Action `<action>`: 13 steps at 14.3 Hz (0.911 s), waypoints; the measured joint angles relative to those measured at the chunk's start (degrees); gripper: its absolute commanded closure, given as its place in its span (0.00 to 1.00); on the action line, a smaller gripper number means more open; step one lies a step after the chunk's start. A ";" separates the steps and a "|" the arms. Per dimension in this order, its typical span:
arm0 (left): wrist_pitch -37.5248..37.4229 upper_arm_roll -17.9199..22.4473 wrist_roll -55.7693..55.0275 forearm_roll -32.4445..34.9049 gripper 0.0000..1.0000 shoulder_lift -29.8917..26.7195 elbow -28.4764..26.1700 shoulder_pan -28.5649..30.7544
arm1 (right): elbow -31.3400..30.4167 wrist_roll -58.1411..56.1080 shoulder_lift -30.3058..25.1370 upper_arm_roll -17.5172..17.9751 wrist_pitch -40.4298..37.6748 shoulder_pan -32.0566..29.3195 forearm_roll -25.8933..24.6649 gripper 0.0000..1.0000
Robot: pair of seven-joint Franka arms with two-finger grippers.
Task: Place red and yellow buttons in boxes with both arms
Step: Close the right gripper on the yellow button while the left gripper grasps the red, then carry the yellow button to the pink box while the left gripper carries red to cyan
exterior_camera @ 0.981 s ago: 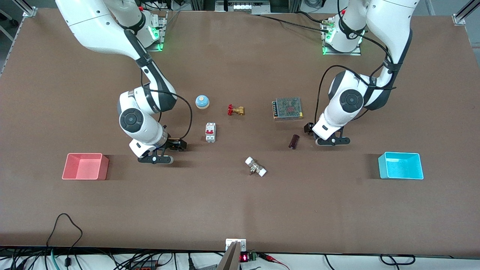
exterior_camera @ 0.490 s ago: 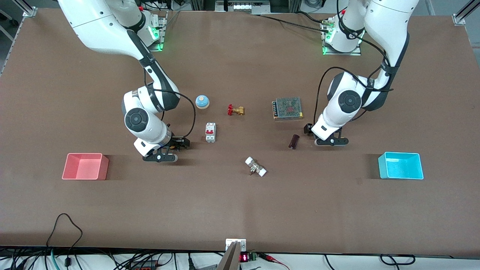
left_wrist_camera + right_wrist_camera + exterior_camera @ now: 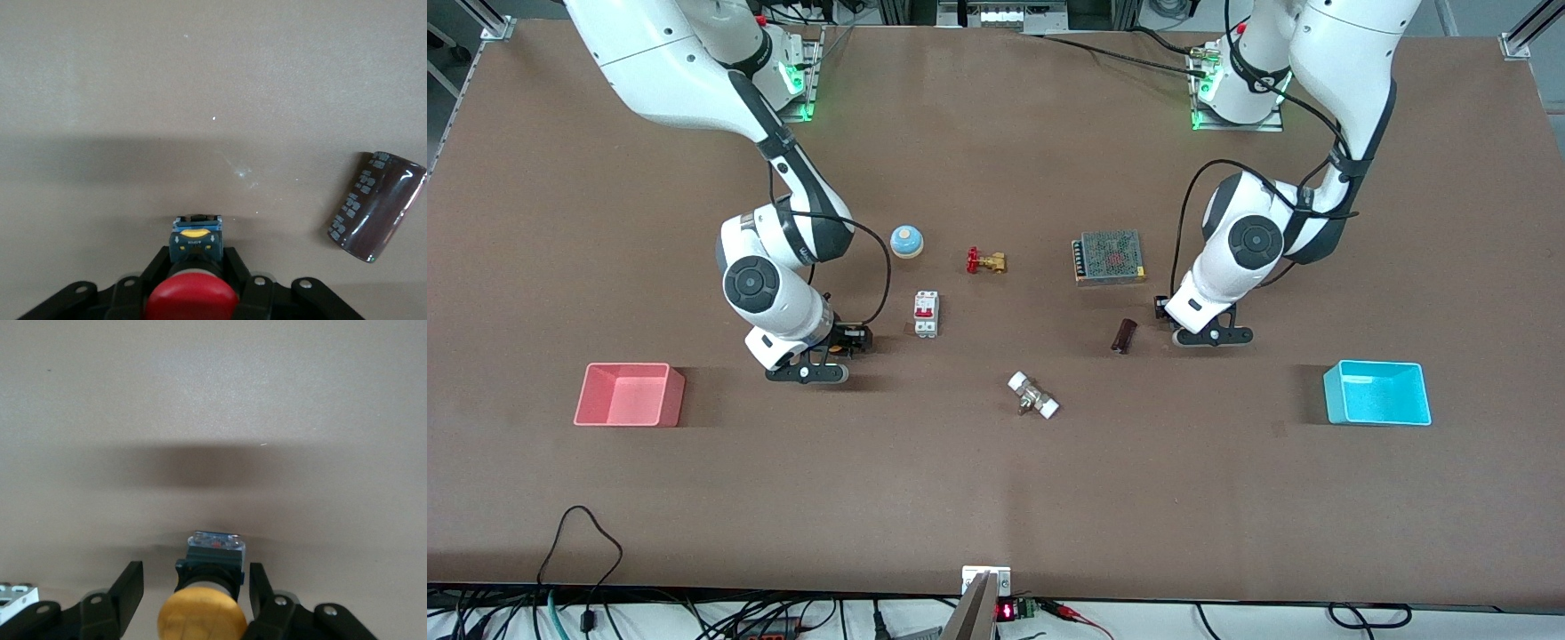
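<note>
The red button, on a blue-black base, sits between my left gripper's fingers, which are shut on its body low at the table. In the front view this gripper is beside the dark capacitor. The yellow button stands between my right gripper's open fingers, with a gap on each side. In the front view that gripper is beside the circuit breaker. The salmon-pink box lies toward the right arm's end and the cyan box toward the left arm's end. Both are empty.
A blue bell, a brass valve with red handle and a mesh-topped power supply lie mid-table. A white-ended fitting lies nearer the camera. The capacitor also shows in the left wrist view.
My right gripper has shifted a little toward the middle of the table and stopped around the yellow button. My left gripper has barely moved.
</note>
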 measured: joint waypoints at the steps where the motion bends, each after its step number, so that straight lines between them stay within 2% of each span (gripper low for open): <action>1: 0.01 0.01 0.00 0.00 0.77 0.00 0.02 0.00 | 0.00 -0.01 0.00 0.00 0.00 0.00 0.00 0.57; 3: -0.06 0.29 0.00 0.00 0.77 -0.19 0.28 0.02 | -0.01 -0.21 -0.03 -0.03 -0.01 -0.02 -0.09 0.72; 5: -2.68 0.95 0.00 0.00 0.77 -1.34 1.46 0.26 | -0.01 -0.58 -0.06 -0.03 -0.02 -0.03 -0.12 0.77; 7: -11.55 1.34 0.03 0.00 0.77 -3.32 5.41 1.32 | 0.01 -0.78 -0.08 -0.03 0.01 -0.04 -0.12 0.77; 10: -26.22 1.50 1.89 0.00 0.76 -5.54 14.64 4.06 | 0.77 -1.89 -0.74 -0.13 -0.39 -0.70 -0.13 0.77; 13: -33.65 1.68 7.23 0.01 0.76 -5.40 23.46 9.10 | 2.37 -6.18 -5.41 -0.39 -7.51 -3.98 -0.11 0.77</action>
